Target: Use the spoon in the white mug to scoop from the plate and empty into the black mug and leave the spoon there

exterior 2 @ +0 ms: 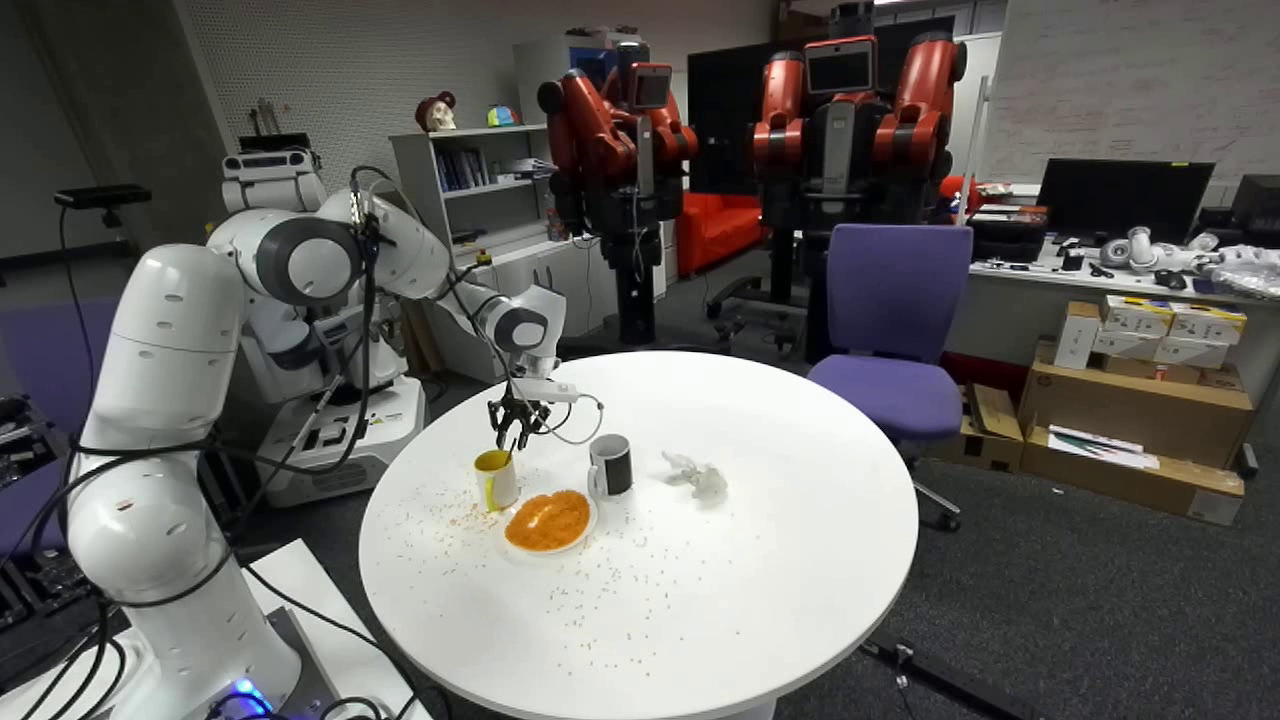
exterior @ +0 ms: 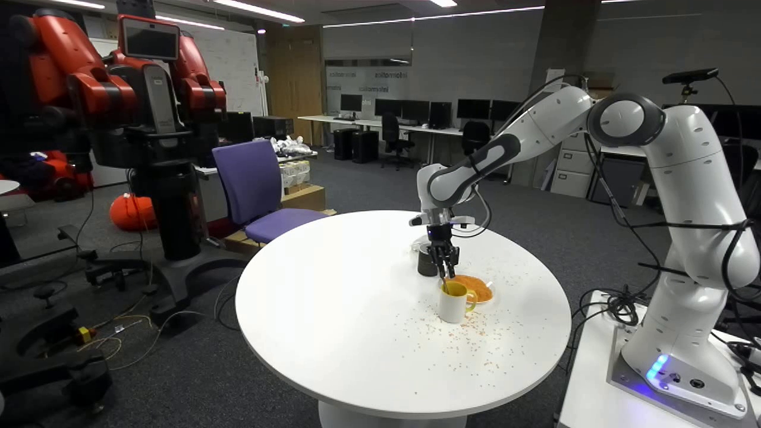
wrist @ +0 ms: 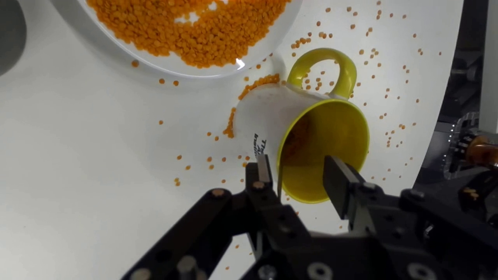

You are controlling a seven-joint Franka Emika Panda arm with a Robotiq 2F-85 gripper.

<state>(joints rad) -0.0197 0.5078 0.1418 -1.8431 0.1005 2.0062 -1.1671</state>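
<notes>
The white mug [exterior: 452, 309] stands on the table and shows a yellow inside in the wrist view [wrist: 264, 112], with some orange grains at its bottom. The spoon [wrist: 279, 179] is a thin dark handle leaning over the mug's rim. My gripper [wrist: 297, 169] is above the mug with its fingers apart. The handle is between them, close to the left finger in the wrist view; the spoon's bowl is hidden. The plate [wrist: 274, 33] holds orange grains beside the mug. The black mug [exterior 2: 617, 472] stands near the plate; only its edge shows in the wrist view [wrist: 9, 37].
Loose orange grains are scattered on the round white table [exterior 2: 780, 590] around the mug and plate. A crumpled clear or white wrapper [exterior 2: 697, 477] lies beyond the black mug. A purple chair [exterior 2: 890, 390] stands near the table edge.
</notes>
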